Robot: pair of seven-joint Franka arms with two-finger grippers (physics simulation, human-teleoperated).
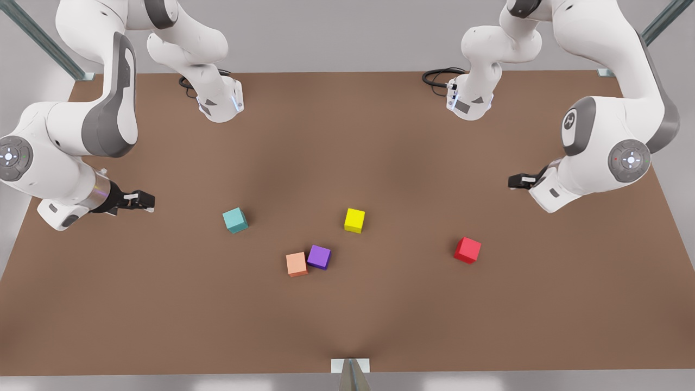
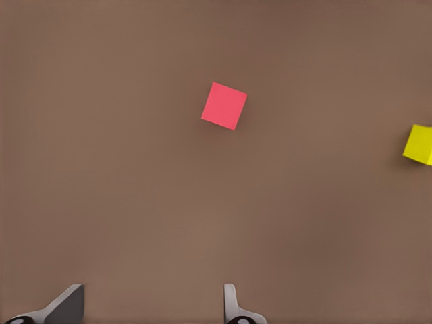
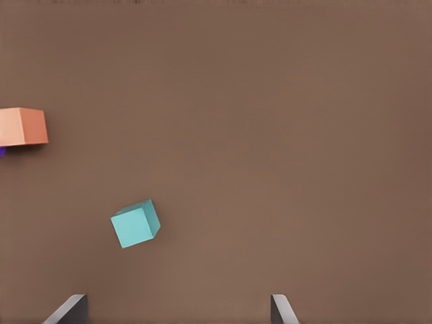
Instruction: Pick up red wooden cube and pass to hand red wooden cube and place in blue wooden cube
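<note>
- On the brown table (image 1: 347,315), the red cube (image 1: 467,250) sits by itself toward the front view's right, well apart from the other cubes and touching nothing.
- Left gripper (image 1: 520,181) is the one on the front view's right; it hangs over the table near the red cube, up and off to the side of it. From the left wrist view its fingers (image 2: 233,307) are spread wide with nothing in between, and the red cube (image 2: 224,105) lies on the table ahead of them.
- Right gripper (image 1: 142,201), with the silver wrist ring, is on the front view's left, hanging near the teal cube (image 1: 235,220). Its fingers (image 3: 282,312) are spread and empty too, with the teal cube (image 3: 136,224) flat on the table ahead.
- Yellow cube (image 1: 354,220) sits around the middle, between teal and red.
- Salmon cube (image 1: 296,264) and purple cube (image 1: 318,257) are right next to each other, looks like touching, nearer the front edge.
</note>
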